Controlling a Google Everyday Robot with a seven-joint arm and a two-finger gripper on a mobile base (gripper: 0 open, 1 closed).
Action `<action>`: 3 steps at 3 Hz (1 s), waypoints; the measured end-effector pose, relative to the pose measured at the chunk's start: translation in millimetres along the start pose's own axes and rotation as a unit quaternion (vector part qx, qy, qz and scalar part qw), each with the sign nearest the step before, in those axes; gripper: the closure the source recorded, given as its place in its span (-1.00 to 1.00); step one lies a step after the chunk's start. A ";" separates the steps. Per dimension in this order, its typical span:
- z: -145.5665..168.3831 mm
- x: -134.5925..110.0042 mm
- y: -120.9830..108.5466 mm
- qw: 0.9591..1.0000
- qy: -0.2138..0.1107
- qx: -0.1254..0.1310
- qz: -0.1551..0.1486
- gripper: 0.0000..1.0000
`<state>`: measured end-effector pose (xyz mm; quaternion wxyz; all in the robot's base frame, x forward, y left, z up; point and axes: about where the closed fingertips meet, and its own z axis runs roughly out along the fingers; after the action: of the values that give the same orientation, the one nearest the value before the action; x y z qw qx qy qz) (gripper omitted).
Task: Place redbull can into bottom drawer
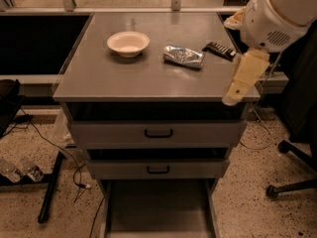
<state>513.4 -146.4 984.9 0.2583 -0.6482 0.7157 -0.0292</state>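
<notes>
The redbull can (183, 56), shiny silver with bluish marks, lies on its side on the grey cabinet top (124, 78), right of centre. The bottom drawer (158, 209) is pulled out at floor level, and the part of its flat grey floor in view is bare. My gripper (242, 78), cream coloured, hangs from the big white arm housing (280, 14) at the cabinet's right front corner. It sits right of the can and nearer the front, apart from it and holding nothing that I can see.
A white bowl (128, 43) sits left of the can. A dark ribbed bar (220, 50) lies just right of it. Two upper drawers with black handles (158, 133) (158, 169) stand slightly ajar. Cables and bottles (20, 170) lie on the floor at left, and a chair base (292, 182) at right.
</notes>
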 end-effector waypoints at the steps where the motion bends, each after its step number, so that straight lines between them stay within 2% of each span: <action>1: 13.9 -1.7 -34.8 0.998 -0.069 0.010 0.001 -1.00; 2: 38.1 -1.2 -72.2 0.992 -0.123 0.014 0.016 -1.00; 3: 39.7 -2.4 -72.6 0.992 -0.126 0.015 0.016 -1.00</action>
<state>596.0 -144.0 978.7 0.3568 -0.6313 0.6870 0.0463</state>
